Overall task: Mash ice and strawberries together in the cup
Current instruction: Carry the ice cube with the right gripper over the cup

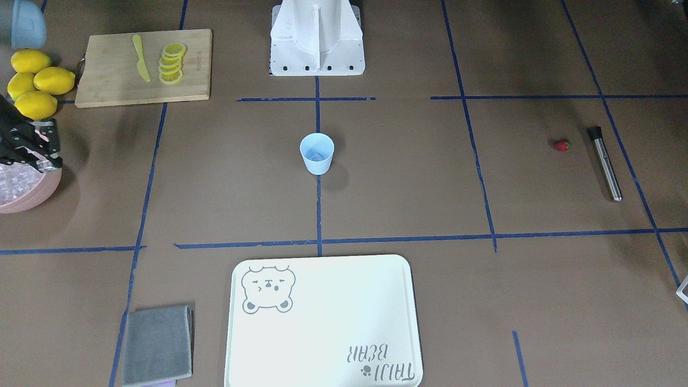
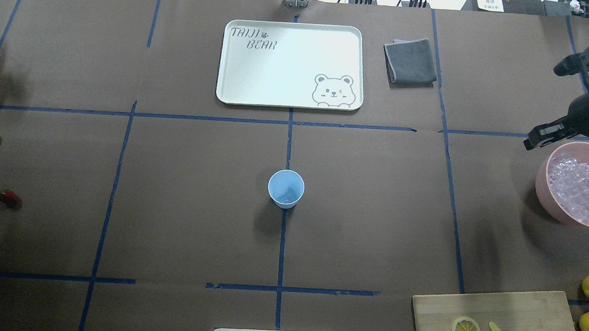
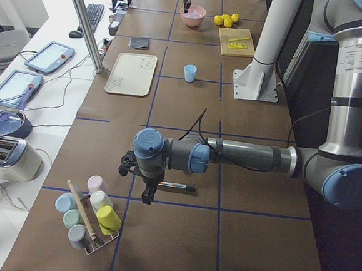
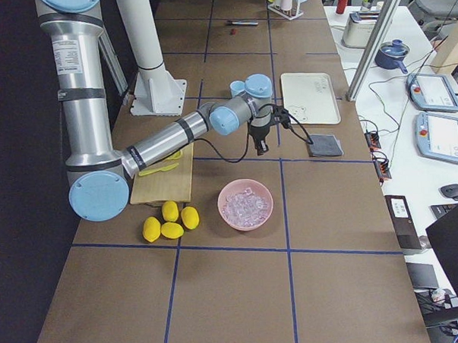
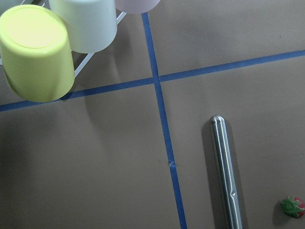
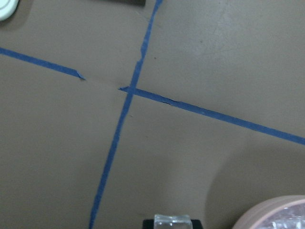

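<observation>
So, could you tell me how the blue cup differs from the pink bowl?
The cup is pale blue, the bowl pink. The cup is much smaller than the bowl. The bowl is heaped with ice; the cup seems to hold only a little. The cup stands mid-table, the bowl at the robot's right end. Both stand upright, open-topped.

Right end effector (image 4: 260, 146) tight on ice (image 6: 171, 220)
</observation>
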`<state>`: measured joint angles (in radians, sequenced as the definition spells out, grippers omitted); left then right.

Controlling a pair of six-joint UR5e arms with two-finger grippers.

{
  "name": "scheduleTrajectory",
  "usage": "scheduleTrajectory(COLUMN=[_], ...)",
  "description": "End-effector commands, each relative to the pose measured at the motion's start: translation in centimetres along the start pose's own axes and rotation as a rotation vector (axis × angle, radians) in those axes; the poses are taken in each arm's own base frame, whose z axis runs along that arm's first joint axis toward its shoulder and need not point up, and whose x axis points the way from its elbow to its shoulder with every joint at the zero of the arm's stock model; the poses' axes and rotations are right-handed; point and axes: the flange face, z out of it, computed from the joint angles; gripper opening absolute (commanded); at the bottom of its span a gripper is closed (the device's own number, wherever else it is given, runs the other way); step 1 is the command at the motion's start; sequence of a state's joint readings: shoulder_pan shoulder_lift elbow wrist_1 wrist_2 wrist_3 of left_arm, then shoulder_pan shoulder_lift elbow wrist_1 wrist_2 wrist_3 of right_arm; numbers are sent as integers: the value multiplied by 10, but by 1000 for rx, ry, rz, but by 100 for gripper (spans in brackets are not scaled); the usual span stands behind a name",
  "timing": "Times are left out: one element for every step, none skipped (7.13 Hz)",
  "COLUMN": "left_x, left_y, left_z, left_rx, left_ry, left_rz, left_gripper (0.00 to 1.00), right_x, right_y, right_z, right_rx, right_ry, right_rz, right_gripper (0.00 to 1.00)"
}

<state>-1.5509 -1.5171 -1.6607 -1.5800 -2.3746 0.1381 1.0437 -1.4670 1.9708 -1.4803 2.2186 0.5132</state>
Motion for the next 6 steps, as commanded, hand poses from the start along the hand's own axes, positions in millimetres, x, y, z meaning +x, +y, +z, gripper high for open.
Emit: scheduleTrajectory(left_x=[0,1,1,0,0,0], left_y=[0,0,-1,0,0,0], left_z=[0,-1,-1,0,0,0], left_rx=[1,1,2,0,-1,-1], left_ry=[1,0,0,0,0,0], left_rz=[0,2,4,0,-1,-1], left_gripper=[100,100,100,100,100,100], right_x=[-135,-205,-268,-315,-364,-412], right_y=[-21,-23,-38,-44,-40,-35], right_z=[18,40,61,68,72,81], right_rx=[13,29,60,62,64,76], right_ry=[-67,-67,-48,-42,-43,-34], right_rz=[101,149,187,221,258,290], right_gripper=[3,3,3,3,4,4])
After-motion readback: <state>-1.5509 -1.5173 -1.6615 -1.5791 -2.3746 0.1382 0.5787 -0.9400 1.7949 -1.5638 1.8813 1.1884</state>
